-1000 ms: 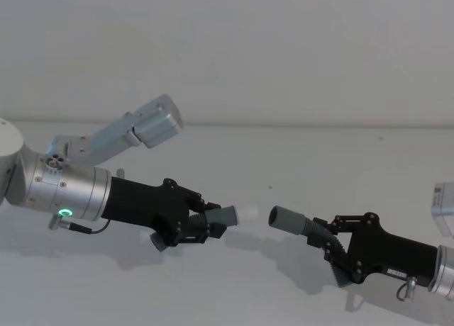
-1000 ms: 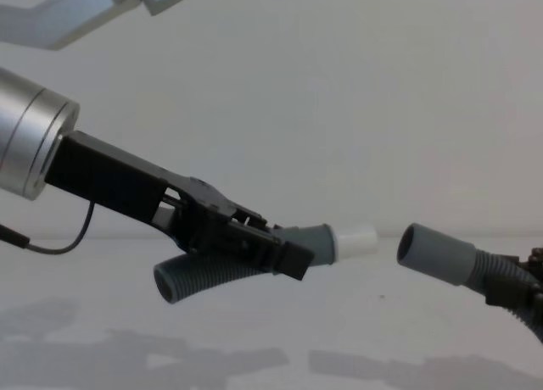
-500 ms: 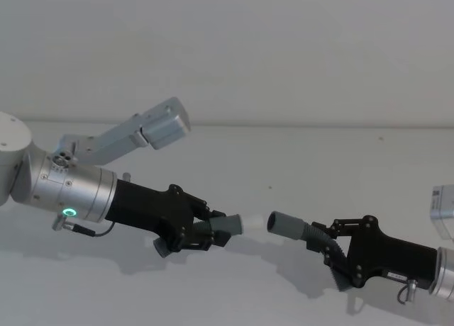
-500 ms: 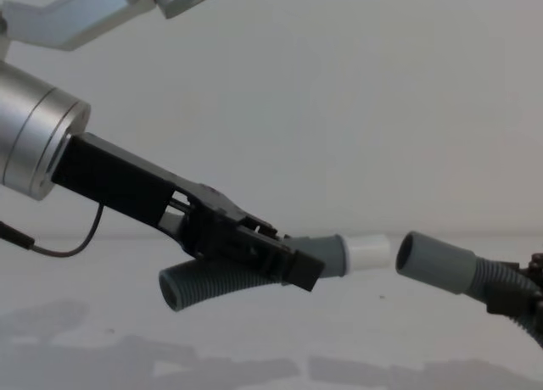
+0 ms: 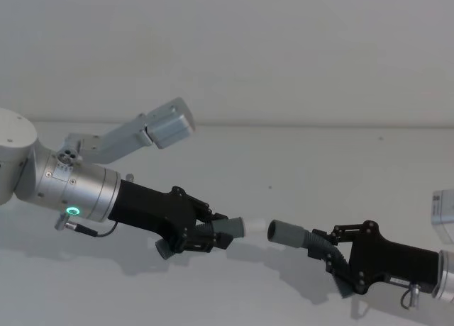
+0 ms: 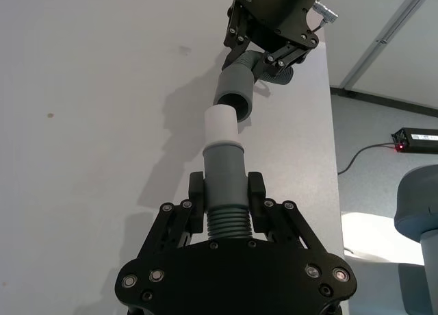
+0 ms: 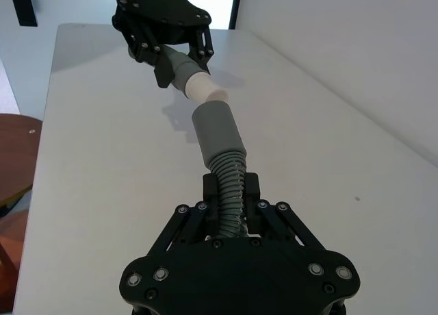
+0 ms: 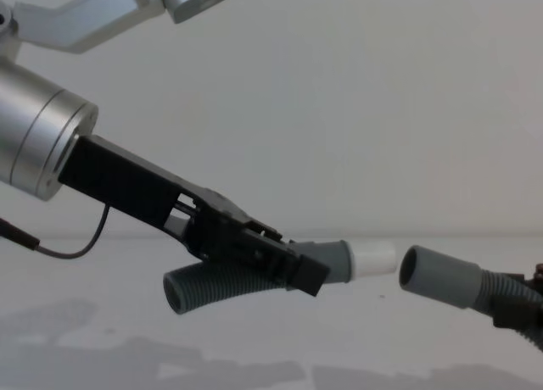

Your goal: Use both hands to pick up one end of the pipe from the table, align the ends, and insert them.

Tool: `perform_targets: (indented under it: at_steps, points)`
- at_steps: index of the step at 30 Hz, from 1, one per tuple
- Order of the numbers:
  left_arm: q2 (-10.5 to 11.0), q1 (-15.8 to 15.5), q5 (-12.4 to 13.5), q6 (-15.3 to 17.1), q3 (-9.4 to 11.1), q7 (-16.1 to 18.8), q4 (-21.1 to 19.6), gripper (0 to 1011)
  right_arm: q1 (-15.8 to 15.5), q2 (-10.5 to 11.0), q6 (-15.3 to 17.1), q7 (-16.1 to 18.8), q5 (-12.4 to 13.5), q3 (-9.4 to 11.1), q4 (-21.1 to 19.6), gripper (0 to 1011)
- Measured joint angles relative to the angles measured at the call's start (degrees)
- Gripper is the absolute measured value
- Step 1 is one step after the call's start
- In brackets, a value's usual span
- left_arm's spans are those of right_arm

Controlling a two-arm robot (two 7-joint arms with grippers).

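You'll see a black power brick [image 6: 417, 135], red light lit, on the grey floor [image 6: 373, 192], and a brown round wooden top [image 7: 15, 157].

left gripper [image 5: 211, 235] has crept forward; white tip [image 5: 253, 225] of pipe [image 8: 212, 284] ahead of its fingers [image 6: 197, 192] now nearly at socket cuff [image 5: 284, 234], gap way smaller than sec ago. right gripper [image 5: 333, 251] dips bit lower, cuff following.

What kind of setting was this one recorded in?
Probably a robotics lab or test room: a bare white table backed by a plain white wall, and a black power adapter with its cable lying on the grey floor beside the table.
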Motion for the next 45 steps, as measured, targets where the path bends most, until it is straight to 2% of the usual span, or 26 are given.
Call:
perform_targets:
  at_steps: [45]
  points:
    - [-0.8, -3.5, -1.9, 0.0, 3.4, -2.3, 3.8, 357, 1.3, 1.2, 1.3, -0.9, 1.6, -2.5, 0.1, 191]
